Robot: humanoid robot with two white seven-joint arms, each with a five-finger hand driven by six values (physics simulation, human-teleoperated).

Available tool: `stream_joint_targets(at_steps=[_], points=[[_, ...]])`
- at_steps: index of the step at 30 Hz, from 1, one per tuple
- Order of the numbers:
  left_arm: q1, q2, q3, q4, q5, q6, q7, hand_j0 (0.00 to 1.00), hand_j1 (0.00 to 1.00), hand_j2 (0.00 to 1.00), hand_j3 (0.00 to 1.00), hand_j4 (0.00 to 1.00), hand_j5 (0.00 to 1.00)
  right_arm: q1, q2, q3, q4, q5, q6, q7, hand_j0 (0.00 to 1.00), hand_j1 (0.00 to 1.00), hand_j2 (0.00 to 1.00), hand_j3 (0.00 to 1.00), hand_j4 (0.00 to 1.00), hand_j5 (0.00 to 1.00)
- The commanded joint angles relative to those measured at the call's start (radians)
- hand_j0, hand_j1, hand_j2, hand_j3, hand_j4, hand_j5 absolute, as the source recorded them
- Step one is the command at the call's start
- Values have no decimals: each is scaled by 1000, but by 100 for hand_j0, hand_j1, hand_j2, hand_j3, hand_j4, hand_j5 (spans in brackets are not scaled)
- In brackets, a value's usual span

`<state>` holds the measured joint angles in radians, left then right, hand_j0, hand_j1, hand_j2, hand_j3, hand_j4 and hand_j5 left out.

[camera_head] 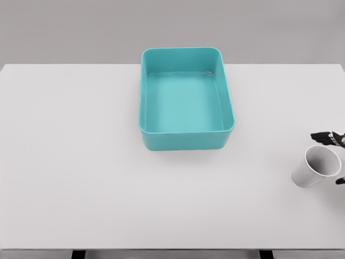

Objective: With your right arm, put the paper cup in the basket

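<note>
one hand in view: my right hand (335, 156), at the far right edge of the picture; only a few dark fingers (323, 137) show, the rest is cut off by the frame.
hand state: the fingers are spread on either side of the cup's mouth, one group just above its rim, another tip at the lower right of it; i cannot tell whether they press the cup or only stand beside it.
paper cup (315, 166): white, standing upright, its open mouth turned up, its narrow base pointing down; it sits at the right side of the table, nearer than the basket.
basket (186, 140): teal, rectangular, open on top, with rounded corners; it stands on the table near the middle and toward the far side, well apart from the cup.
basket inside: only its own teal floor and walls show.
table (81, 162): white, flat, wide; it carries the basket and the cup.
background: plain grey wall behind the table's far edge.
</note>
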<state>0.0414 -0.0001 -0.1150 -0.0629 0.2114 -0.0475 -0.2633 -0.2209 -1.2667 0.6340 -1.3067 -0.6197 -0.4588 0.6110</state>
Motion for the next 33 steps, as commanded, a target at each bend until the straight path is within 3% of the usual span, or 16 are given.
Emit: stream_joint_targets(at_steps=[1,33], points=[[0,0,0,0,0,0,-1,100,100,100,100,100,100,0,-5,10,-14,-5,-3,0,100,100,100,100,100,100],[0,0,0,0,0,0,-1,100,100,100,100,100,100,-2,4,12,-89,-5,-3,0,100,100,100,100,100,100]])
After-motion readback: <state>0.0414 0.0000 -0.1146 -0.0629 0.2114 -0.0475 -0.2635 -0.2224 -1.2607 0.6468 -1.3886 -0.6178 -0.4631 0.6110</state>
